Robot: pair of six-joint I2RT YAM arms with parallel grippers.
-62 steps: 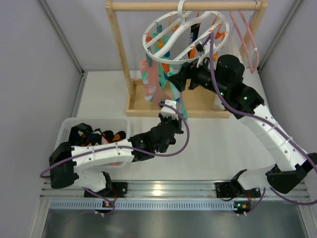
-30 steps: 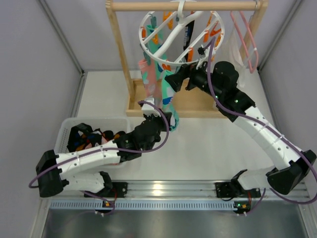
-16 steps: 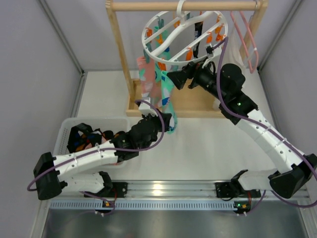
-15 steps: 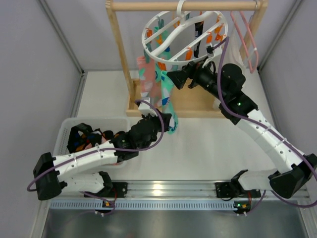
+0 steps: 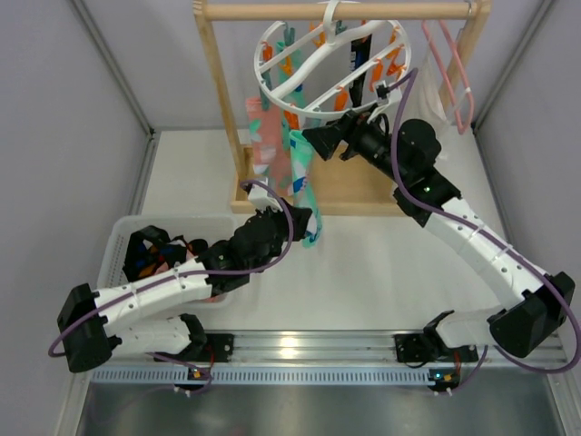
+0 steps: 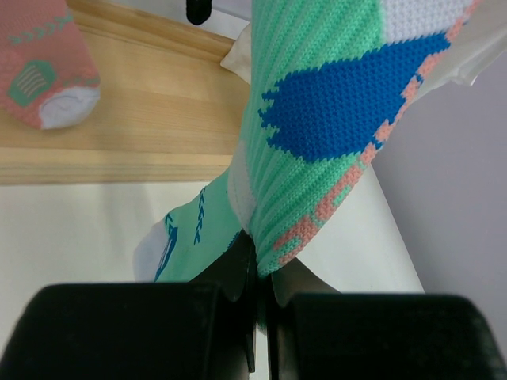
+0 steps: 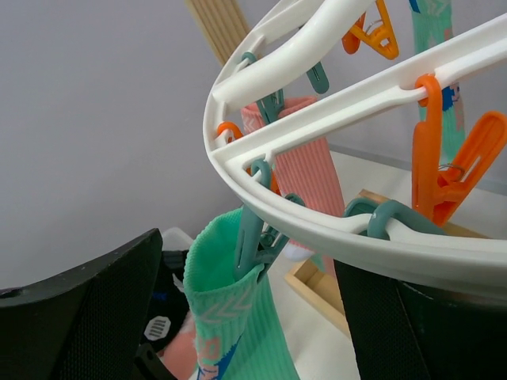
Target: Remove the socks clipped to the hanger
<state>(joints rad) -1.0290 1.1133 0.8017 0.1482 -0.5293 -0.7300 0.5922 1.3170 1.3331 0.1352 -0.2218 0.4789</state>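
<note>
The white ring hanger [image 5: 313,68] hangs from the wooden rail with orange and teal clips. A teal-green sock [image 5: 300,173] dangles from a teal clip [image 7: 259,237], and a pink sock [image 5: 266,145] hangs beside it. My left gripper [image 5: 294,220] is shut on the teal sock's lower end [image 6: 317,119], pinched between the fingertips [image 6: 242,261]. My right gripper [image 7: 253,309] is open under the ring [image 7: 317,226], one finger on each side of that clip and the sock's cuff [image 7: 230,293]. In the left wrist view the pink sock's toe [image 6: 40,75] rests over the wooden base.
A white bin [image 5: 123,238] at the left holds black and pink socks. The wooden rack's post [image 5: 221,100] and base [image 5: 359,195] stand behind the socks. A pink wire hanger [image 5: 454,68] hangs at the right end. Orange clips [image 7: 444,158] dangle near my right finger.
The ring hanger has swung and tilted. My right gripper has edged up to the teal clip, its jaws a little wider. The left gripper keeps its hold low on the teal sock.
</note>
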